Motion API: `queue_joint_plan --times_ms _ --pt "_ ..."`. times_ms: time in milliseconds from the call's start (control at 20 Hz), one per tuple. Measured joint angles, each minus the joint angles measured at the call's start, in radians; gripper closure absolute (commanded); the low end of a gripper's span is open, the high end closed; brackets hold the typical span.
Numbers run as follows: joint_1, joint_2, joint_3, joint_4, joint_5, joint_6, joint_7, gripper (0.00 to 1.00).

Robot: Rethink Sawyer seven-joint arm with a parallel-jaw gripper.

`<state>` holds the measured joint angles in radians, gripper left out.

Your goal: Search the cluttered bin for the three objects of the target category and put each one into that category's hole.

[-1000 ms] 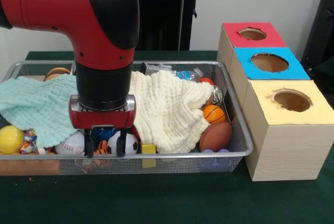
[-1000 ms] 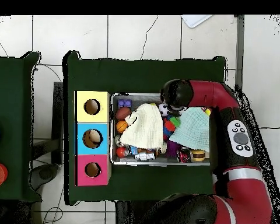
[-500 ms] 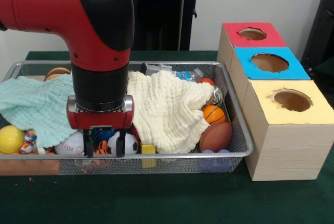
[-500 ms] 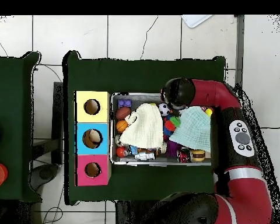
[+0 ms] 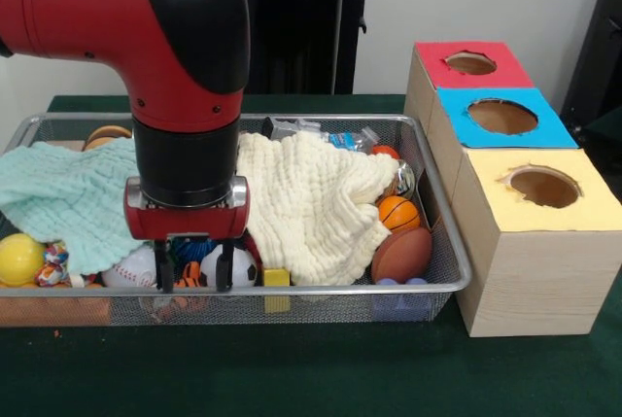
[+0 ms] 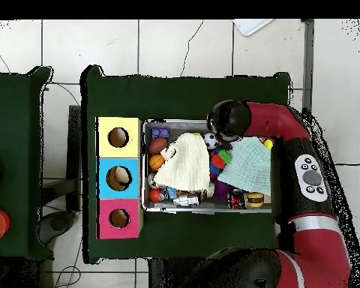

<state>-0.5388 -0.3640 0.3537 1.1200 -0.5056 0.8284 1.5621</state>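
Note:
The wire mesh bin (image 5: 321, 291) sits mid-table, full of toys and two cloths; in the overhead view (image 6: 205, 211) it is to the right of the box. My gripper (image 5: 194, 279) is low at the bin's near edge, open, with its fingers (image 5: 165, 271) either side of the orange striped tiger (image 5: 190, 275). I cannot tell whether they touch it. In the overhead view the arm's head (image 6: 228, 118) hides the gripper. The monkey is hidden. The red-surrounded hole (image 5: 470, 63) is at the far end of the wooden box, and also shows in the overhead view (image 6: 119, 218).
A cream cloth (image 5: 311, 193) and a mint cloth (image 5: 68, 193) cover much of the bin. A soccer ball (image 5: 243, 266), a baseball (image 5: 131, 266), a yellow ball (image 5: 19, 260), a basketball (image 5: 397, 211) and a brown football (image 5: 400, 254) lie around. The blue hole (image 5: 501, 117) and yellow hole (image 5: 543, 187) are nearer.
The arm shifted slightly to the left in the front view a second ago. It has stayed still since then. The tiger has not moved.

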Motion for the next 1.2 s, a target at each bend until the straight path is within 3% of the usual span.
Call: queue_joint_plan --times_ms 600,1000,1200 --pt "-0.013 -0.002 0.0 0.027 -0.001 0.0 0.0 0.0" --pt "-0.059 -0.002 -0.003 0.1 -0.003 0.0 0.0 0.0" --pt "-0.07 0.012 -0.003 0.089 -0.006 -0.024 0.0 0.0"
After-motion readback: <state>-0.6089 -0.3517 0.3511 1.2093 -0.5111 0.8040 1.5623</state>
